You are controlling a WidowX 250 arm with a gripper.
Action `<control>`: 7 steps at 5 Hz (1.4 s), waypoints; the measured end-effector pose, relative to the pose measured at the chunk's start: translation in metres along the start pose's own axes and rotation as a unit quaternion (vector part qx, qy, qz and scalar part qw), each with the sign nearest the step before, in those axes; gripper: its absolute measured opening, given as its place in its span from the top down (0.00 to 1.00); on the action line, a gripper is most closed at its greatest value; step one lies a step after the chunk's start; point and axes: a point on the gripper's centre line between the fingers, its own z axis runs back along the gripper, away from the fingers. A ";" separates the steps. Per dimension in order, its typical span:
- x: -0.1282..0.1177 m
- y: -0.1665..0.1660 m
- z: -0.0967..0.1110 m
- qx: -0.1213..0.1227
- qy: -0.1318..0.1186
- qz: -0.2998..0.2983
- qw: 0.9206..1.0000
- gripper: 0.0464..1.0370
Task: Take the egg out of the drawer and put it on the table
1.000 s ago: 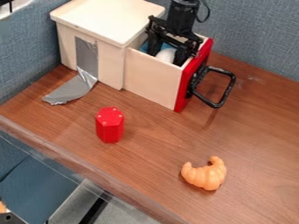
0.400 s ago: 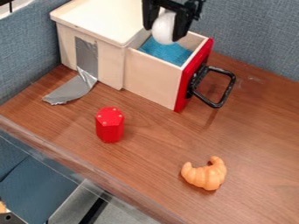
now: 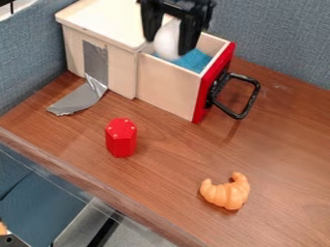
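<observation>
Left of and below your jaws lie the grey tape [image 3: 76,100], then the red hexagonal block [image 3: 121,138]. Your gripper [image 3: 167,45] has the white egg [image 3: 167,40] clasped between its fingers, long axis near upright, over the open drawer [image 3: 166,89]. The wooden table [image 3: 171,169] lies below the jaws, past the drawer's near wall, which you should clear before lowering. Farther right of the jaws, mind the toy croissant [image 3: 226,194] and black drawer handle [image 3: 251,100].
</observation>
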 end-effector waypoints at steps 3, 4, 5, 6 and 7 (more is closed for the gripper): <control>-0.035 -0.036 -0.089 0.014 0.042 -0.020 0.999 0.23; -0.037 -0.046 -0.110 0.024 0.037 0.004 0.999 0.23; -0.037 -0.053 -0.120 0.035 0.031 0.011 0.999 0.23; -0.036 -0.053 -0.120 0.035 0.027 0.018 0.999 0.17; -0.039 -0.052 -0.122 0.038 0.034 0.020 0.998 0.02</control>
